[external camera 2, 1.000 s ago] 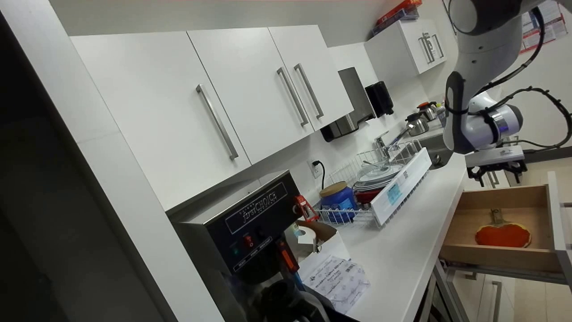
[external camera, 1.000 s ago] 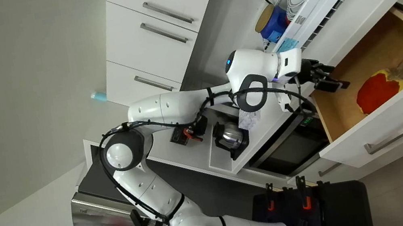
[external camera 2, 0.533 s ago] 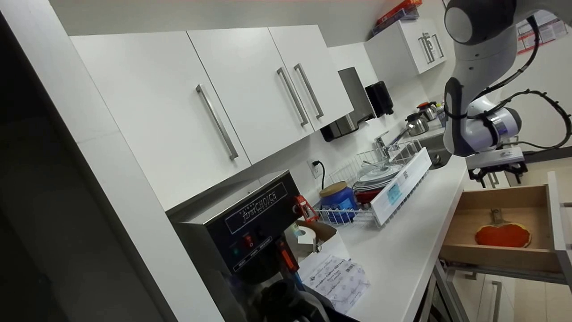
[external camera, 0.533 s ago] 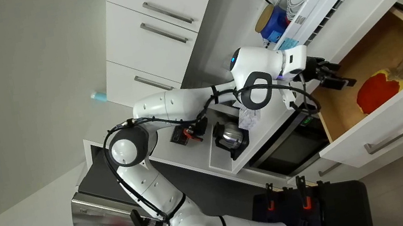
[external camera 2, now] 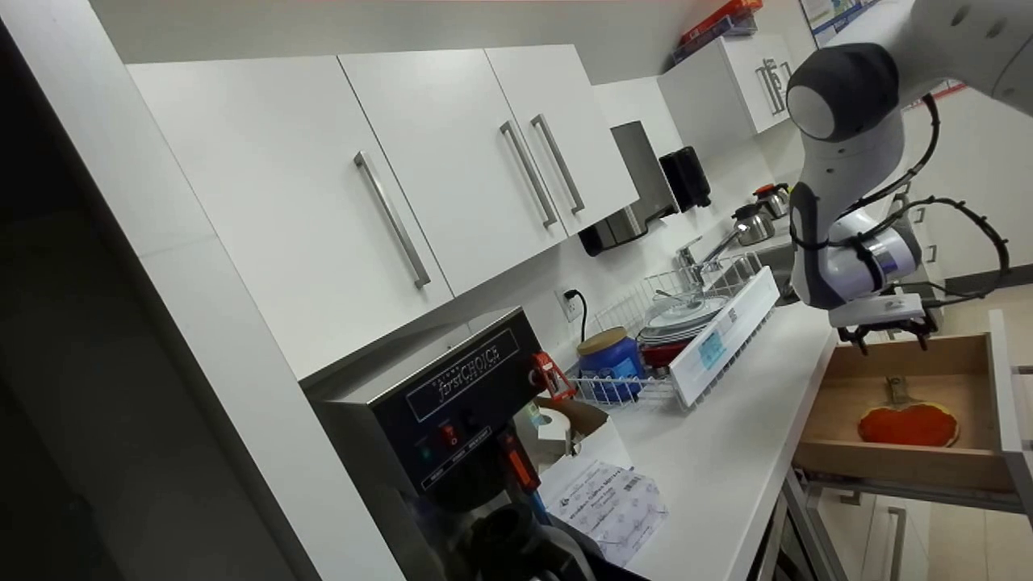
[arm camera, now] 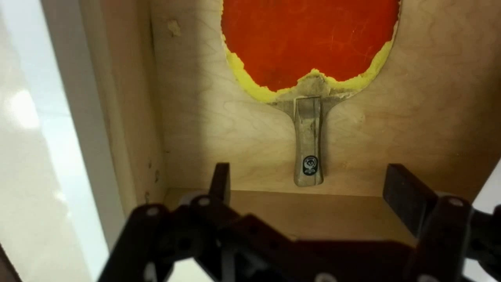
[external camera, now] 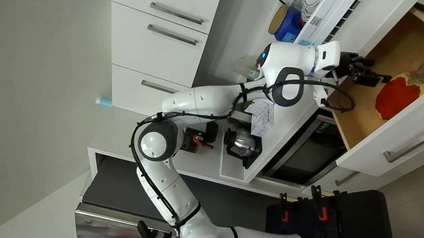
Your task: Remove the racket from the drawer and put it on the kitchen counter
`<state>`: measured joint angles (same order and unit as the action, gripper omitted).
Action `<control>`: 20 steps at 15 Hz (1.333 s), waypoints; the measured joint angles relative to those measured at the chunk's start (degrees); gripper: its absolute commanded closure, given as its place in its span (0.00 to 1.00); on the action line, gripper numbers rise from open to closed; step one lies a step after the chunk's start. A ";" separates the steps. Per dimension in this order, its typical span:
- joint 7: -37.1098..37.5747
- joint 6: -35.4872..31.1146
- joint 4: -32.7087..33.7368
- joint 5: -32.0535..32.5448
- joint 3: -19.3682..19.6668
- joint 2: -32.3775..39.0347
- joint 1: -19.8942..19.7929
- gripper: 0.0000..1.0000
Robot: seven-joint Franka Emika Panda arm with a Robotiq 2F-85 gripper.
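Note:
The racket (external camera: pixel 400 96) lies flat in the open drawer (external camera: pixel 372 152), red face up with a torn yellowish edge; it shows in both exterior views (external camera 2: pixel 908 425). In the wrist view the racket's face (arm camera: pixel 309 43) is at the top, cut off by the frame, and its wooden handle (arm camera: pixel 308 137) points down toward my gripper (arm camera: pixel 308 168). My gripper is open and empty, above the drawer, with the handle's end showing between the fingers (arm camera: pixel 221 182) but apart from them. In an exterior view the gripper (external camera 2: pixel 893 347) hangs over the drawer's far part. The kitchen counter (external camera 2: pixel 710 452) runs beside the drawer.
A white dish rack (external camera 2: pixel 718 339) with plates and a blue jar (external camera 2: pixel 609 371) stands on the counter. A paper-wrapped package (external camera 2: pixel 609 504) and a coffee machine (external camera 2: pixel 460 411) stand nearer that camera. The drawer's front wall (arm camera: pixel 125 117) is left in the wrist view.
My gripper has moved farther out over the drawer and lower, closer to the racket. The arm has stretched forward. The racket and drawer have not moved.

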<state>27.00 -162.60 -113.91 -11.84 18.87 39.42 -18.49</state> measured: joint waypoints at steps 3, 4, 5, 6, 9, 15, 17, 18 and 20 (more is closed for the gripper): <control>-0.89 0.47 5.71 -0.94 -1.15 6.18 -1.27 0.00; -1.68 0.74 7.53 -0.95 -1.68 7.98 -2.12 0.00; -2.92 1.09 9.13 -0.95 -2.21 9.49 -3.06 0.00; -4.40 1.65 10.69 -0.95 -2.77 10.82 -4.19 0.00; -9.93 4.14 15.02 -0.95 -5.10 13.72 -8.56 0.00; -15.59 4.84 21.05 -1.23 -8.99 17.12 -14.87 0.00; -15.29 6.18 22.63 -1.74 -9.02 18.13 -14.89 0.00; -14.95 7.15 23.36 -1.92 -8.97 18.57 -14.73 0.00; -13.06 9.54 24.76 -1.93 -8.33 19.27 -13.89 0.00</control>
<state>13.93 -153.05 -89.16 -13.78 10.54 58.69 -32.38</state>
